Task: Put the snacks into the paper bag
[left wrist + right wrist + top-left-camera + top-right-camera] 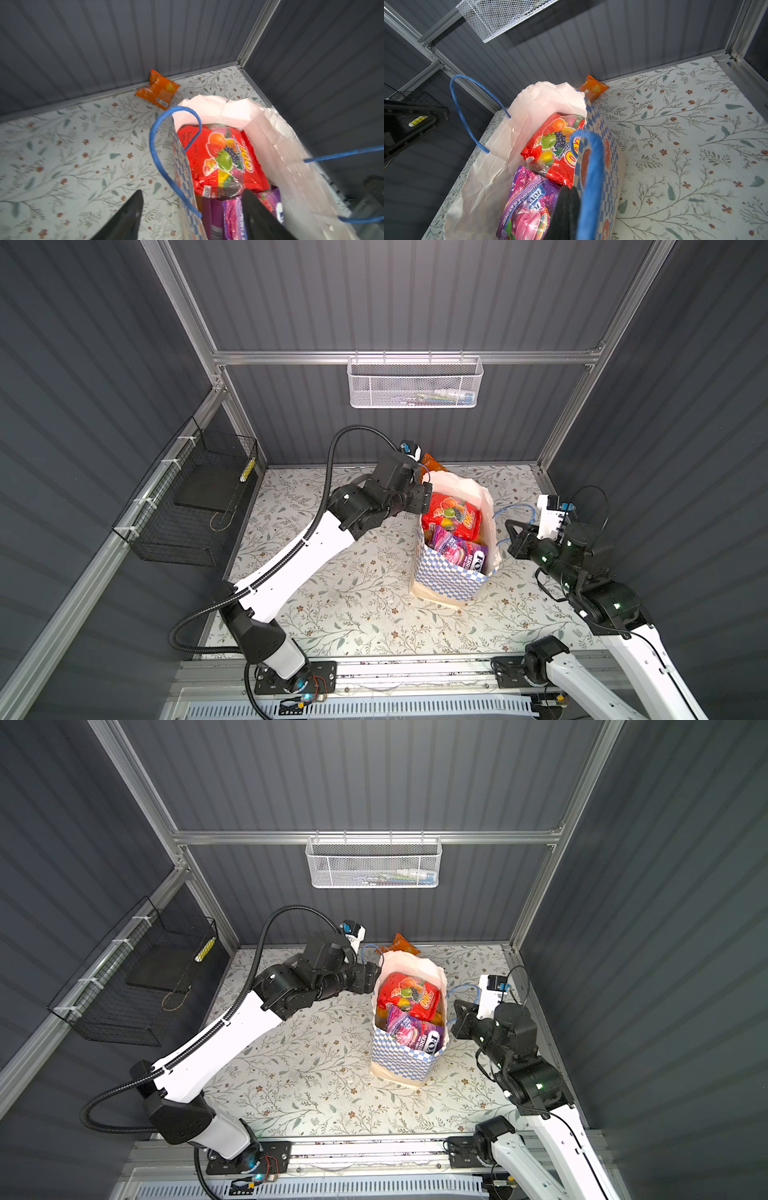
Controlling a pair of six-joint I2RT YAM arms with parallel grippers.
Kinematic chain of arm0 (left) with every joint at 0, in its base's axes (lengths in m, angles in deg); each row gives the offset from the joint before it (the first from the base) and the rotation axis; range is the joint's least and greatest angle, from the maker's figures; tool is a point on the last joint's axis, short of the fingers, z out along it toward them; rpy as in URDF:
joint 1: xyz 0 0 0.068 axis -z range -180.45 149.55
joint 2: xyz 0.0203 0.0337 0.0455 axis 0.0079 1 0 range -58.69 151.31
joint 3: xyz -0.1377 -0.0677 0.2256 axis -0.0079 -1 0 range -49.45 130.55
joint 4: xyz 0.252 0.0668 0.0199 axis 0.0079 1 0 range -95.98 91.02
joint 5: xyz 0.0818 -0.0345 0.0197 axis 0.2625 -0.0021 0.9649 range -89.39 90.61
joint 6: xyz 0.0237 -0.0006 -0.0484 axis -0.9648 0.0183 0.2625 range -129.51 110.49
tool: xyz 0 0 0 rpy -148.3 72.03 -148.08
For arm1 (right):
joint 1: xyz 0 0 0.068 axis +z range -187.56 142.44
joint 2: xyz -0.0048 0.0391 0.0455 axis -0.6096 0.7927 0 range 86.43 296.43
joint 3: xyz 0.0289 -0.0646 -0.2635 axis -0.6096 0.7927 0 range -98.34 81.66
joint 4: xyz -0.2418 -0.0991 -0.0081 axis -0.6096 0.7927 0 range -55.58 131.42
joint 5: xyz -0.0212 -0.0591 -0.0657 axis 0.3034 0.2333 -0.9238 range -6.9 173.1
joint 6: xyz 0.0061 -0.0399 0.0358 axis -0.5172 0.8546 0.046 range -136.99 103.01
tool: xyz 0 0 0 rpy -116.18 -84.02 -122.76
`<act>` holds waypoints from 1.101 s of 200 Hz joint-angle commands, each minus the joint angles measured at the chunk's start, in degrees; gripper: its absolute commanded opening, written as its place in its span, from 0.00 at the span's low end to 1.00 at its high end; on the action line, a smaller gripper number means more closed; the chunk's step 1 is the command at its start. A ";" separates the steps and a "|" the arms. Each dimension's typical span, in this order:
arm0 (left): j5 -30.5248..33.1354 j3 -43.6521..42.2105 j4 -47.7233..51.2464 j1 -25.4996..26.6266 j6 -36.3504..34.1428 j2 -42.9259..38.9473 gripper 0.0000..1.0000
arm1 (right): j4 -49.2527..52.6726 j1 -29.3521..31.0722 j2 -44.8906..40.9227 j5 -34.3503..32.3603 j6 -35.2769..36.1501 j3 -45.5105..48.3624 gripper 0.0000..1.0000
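Left wrist view shows the left hand (192,191) spread wide and empty. One finger hangs over the tabletop (72,155) and one over the mouth of the paper bag (259,116), so the bag's wall stands between them.

The bag stands upright, mouth up. A red "100" packet (451,516) and a purple FOX'S packet (457,551) already lie inside.

One snack is still out: the small orange packet (159,91), on the tabletop against the back wall. In a top view it (401,944) sits at about 12 o'clock from the bag and about 1 o'clock from the left hand, near it but not touching. One end is tipped up against the wall. Its long axis seems to run roughly 10 to 4 o'clock along that wall, though the crumpling makes this uncertain.

The right hand (566,199) has its fingers pressed together at the bag's 3 o'clock rim, just beside a blue cord handle (591,166). Whether it nips paper or cord I cannot tell.

The left hand is clearly nearer the orange packet, since the bag stands between that packet and the right hand. The reach should therefore go out toward 1 o'clock, clear of the bag's rim.
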 commanded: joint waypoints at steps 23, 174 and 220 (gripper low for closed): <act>-7.33 5.64 0.75 -3.33 1.28 4.15 0.49 | -0.26 0.37 -0.27 -0.31 0.70 0.02 0.00; 13.05 6.42 -0.34 -6.70 0.51 -8.92 0.00 | 0.26 8.56 30.65 9.65 -2.32 -37.38 0.00; 23.83 7.63 4.11 -7.99 -1.81 -12.11 0.00 | -1.68 10.41 38.61 11.99 -2.52 -47.29 0.00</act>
